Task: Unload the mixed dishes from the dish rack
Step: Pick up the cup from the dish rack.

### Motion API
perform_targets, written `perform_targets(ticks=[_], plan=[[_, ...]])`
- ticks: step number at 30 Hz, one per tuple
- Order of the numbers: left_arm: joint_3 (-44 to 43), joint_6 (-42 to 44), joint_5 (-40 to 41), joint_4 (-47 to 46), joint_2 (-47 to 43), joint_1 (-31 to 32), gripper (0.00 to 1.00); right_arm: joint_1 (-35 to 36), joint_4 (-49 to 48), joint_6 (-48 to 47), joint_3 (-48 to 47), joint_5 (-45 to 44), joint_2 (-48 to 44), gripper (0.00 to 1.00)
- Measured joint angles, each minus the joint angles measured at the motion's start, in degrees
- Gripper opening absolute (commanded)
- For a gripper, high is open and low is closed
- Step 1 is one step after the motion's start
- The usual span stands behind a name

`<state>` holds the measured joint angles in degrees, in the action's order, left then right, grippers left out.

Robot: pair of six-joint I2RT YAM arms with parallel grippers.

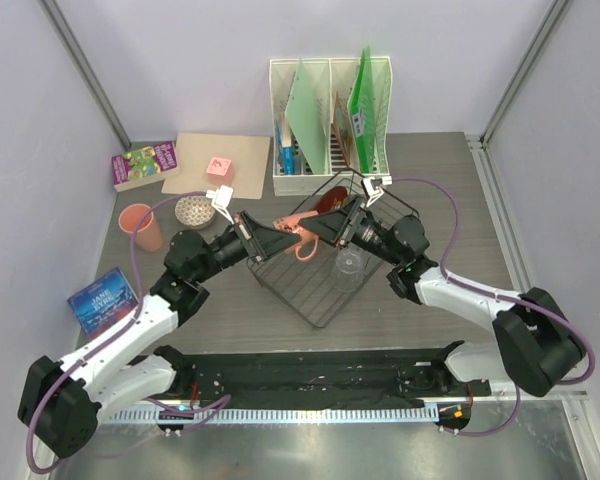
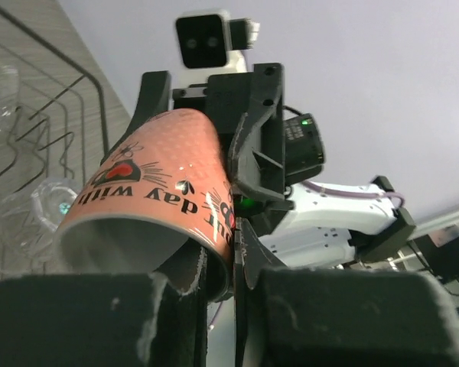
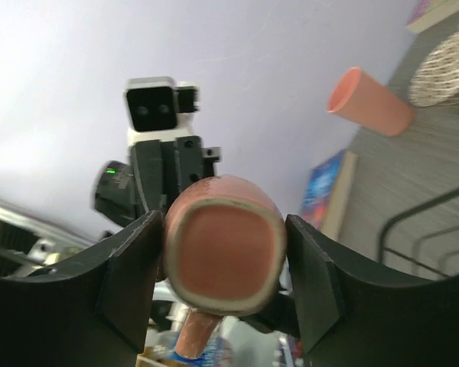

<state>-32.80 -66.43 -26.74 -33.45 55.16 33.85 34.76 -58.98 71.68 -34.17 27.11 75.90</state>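
**Two arms hold one pink cup over the rack**

The pink cup [image 2: 153, 191] with black writing is up in the air, lying on its side above the dish rack [image 1: 315, 290]. Both arms hold it. The right fingers [image 3: 134, 275] are spread wide and press on both sides of the cup's bottom end. The left fingers [image 2: 76, 313] are close together and pinch the rim at the cup's open end. The cup's handle sticks out toward the front.

Under the cup, the glass [image 1: 350, 265] stands inside the rack. The red plate [image 1: 330, 203] stands on its edge at the back of the rack, near the right arm.

The second pink cup [image 1: 140, 226] stands on the desk [image 1: 450, 200], far off to the left. A small bowl with a pattern [image 1: 195, 210] sits just beside it. A white file holder [image 1: 330, 110] stands behind the rack.
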Motion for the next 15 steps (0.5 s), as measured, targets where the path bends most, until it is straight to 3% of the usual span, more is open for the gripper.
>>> perform_targets(ticks=[1,2,8,15], plan=[[-0.6,1.0,0.4,2.5,-0.5,0.0,0.0,0.0,3.1,-1.8,-0.4,-0.3,-1.0,0.94],[-1.7,2.3,1.1,5.7,-0.9,0.1,0.0,0.1,6.6,-4.0,-1.0,-0.9,-1.9,1.0],[-12.9,14.4,10.7,36.6,-5.0,0.3,0.0,1.9,42.5,-24.0,-11.5,-16.7,-10.2,1.0],[-26.7,23.5,37.4,67.5,-6.5,0.3,0.0,1.9,63.1,-34.9,-13.6,-36.4,-17.3,1.0]])
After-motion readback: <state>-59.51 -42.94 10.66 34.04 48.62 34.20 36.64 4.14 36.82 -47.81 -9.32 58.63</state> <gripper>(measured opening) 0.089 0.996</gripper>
